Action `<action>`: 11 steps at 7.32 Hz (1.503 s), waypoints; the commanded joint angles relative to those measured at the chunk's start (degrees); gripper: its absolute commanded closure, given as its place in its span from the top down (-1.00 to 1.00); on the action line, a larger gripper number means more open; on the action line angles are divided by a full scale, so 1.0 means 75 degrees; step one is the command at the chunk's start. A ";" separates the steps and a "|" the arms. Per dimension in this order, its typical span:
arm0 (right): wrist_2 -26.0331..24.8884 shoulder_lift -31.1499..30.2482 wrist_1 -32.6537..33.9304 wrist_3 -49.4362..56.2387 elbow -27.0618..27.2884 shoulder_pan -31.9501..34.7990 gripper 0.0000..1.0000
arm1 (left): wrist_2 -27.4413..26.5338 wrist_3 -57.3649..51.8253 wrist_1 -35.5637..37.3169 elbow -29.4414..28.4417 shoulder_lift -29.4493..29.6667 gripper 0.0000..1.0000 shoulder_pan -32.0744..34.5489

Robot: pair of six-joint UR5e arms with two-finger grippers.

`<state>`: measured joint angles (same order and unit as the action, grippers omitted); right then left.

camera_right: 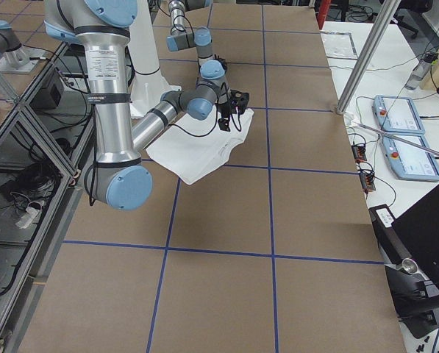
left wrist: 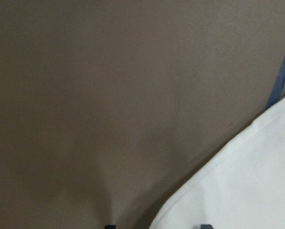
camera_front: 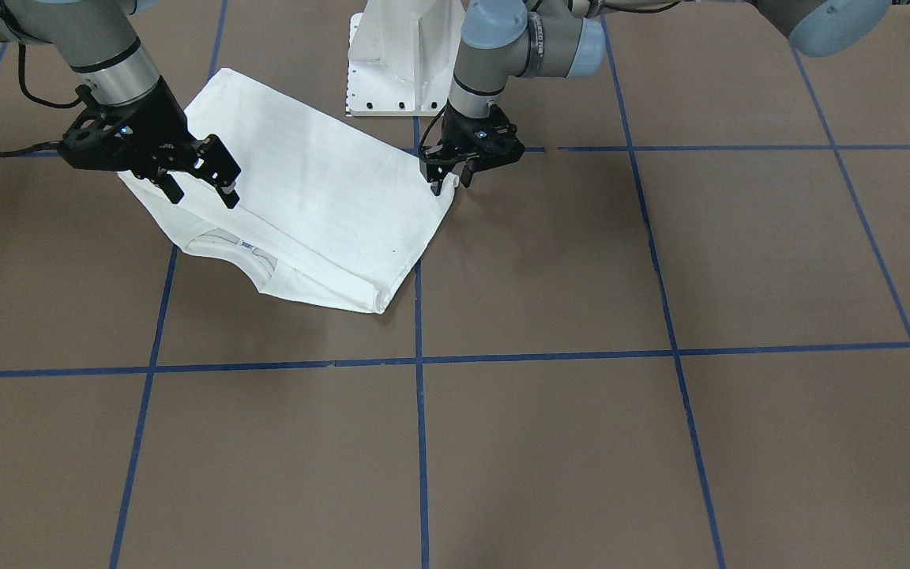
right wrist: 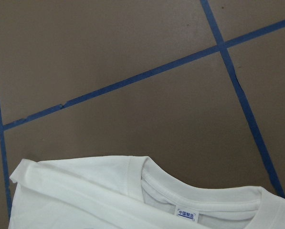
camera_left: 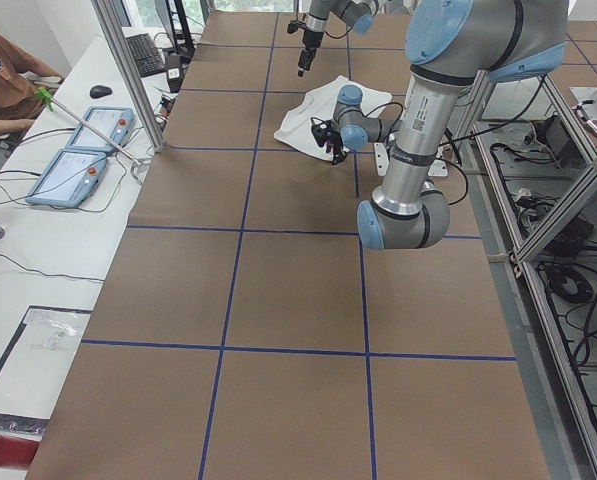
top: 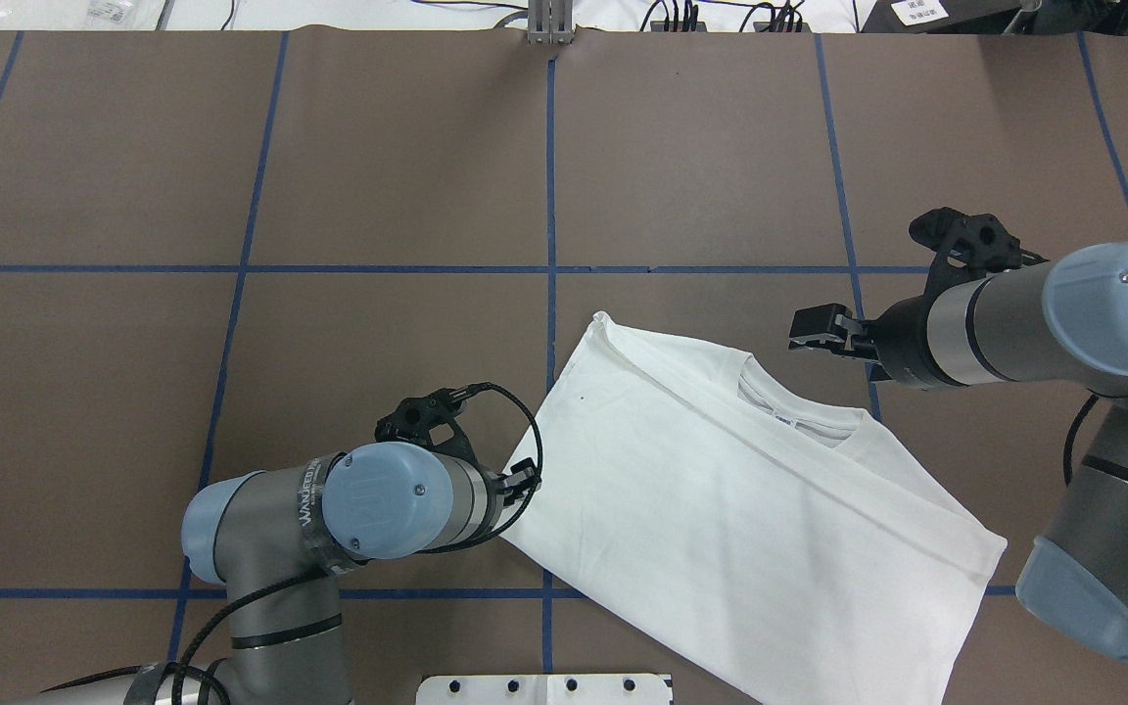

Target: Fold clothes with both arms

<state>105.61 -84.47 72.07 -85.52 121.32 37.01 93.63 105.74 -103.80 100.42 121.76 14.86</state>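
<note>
Now, shirt (camera_front: 321, 197) between left tool (camera_front: 453, 183) and right tool (camera_front: 202, 194).

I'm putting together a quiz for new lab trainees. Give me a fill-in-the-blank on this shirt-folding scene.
1. The shirt lying on the table is ___ in colour.
2. The grid lines taped on the table are ___.
3. The neck label sits inside the shirt's ___.
4. Of the left end effector and the right end effector, the one nearer the label is the ___.

Missing words: white; blue; collar; right
</note>
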 commanded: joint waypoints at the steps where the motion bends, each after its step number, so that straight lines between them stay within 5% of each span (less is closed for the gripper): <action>1: 0.0016 0.0001 0.0000 0.0000 -0.0004 0.0081 1.00 | 0.0020 0.0000 0.0012 0.0005 0.0042 -0.49 -0.0013; 2: 0.0028 0.0001 0.0000 0.0000 0.0008 0.0093 1.00 | 0.0020 -0.0024 0.0012 0.0017 0.0042 -0.97 -0.0013; 6: 0.0028 0.0024 0.0000 0.0000 -0.0004 0.0081 1.00 | 0.0031 -0.0303 0.0247 0.0134 -0.0028 -1.00 0.0197; 11: 0.0028 0.0048 0.0000 0.0012 0.0019 0.0151 1.00 | 0.0055 -0.1955 0.0551 0.0064 0.0030 -1.00 0.2151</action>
<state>105.64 -84.14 72.07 -85.46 121.37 37.97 93.98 94.13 -99.79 101.24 121.89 27.12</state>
